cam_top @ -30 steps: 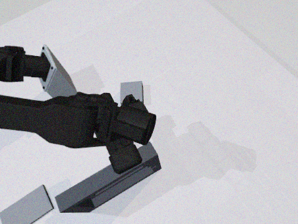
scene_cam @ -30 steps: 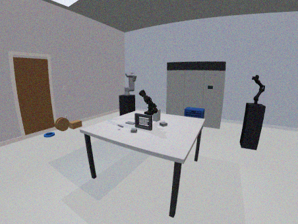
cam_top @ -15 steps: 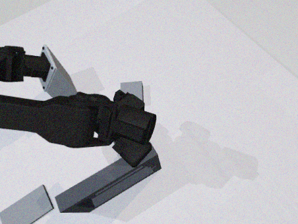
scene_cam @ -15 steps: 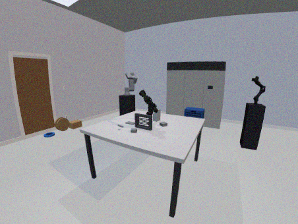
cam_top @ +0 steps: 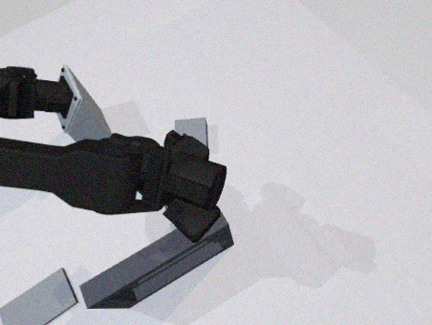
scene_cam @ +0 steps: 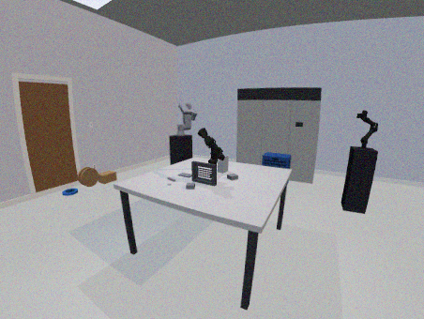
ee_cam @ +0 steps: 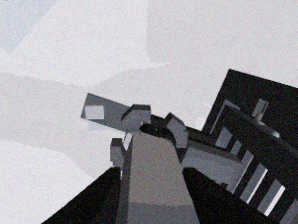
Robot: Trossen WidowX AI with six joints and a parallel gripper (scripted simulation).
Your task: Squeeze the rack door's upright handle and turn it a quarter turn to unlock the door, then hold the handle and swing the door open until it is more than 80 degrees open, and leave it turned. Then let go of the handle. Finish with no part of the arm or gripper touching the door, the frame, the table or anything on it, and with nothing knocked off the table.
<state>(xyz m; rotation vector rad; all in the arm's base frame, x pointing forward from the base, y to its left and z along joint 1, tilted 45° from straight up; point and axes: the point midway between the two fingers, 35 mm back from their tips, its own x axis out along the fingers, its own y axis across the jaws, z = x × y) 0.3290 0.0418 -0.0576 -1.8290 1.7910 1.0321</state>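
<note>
The dark grey rack frame with its slatted door [cam_top: 143, 260] [scene_cam: 204, 173] stands on the table [scene_cam: 253, 202]. In the wrist view its black frame [ee_cam: 250, 87] and slats are at the right. The upright grey handle [ee_cam: 155, 185] rises toward the wrist camera. My gripper [cam_top: 193, 186] [ee_cam: 152, 176] is shut on this handle, with a black finger on each side. In the top view it hangs over the rack's upper right end and hides the handle. The door looks in line with the frame in the exterior view. The handle's exact turn cannot be told.
A light grey box [cam_top: 191, 125] is just beyond the gripper. Another light grey block [cam_top: 38, 296] lies beyond the rack's lower left end. A grey angled plate [cam_top: 88, 107] is near the arm. Small grey blocks [scene_cam: 233, 176] [scene_cam: 189, 186] flank the rack.
</note>
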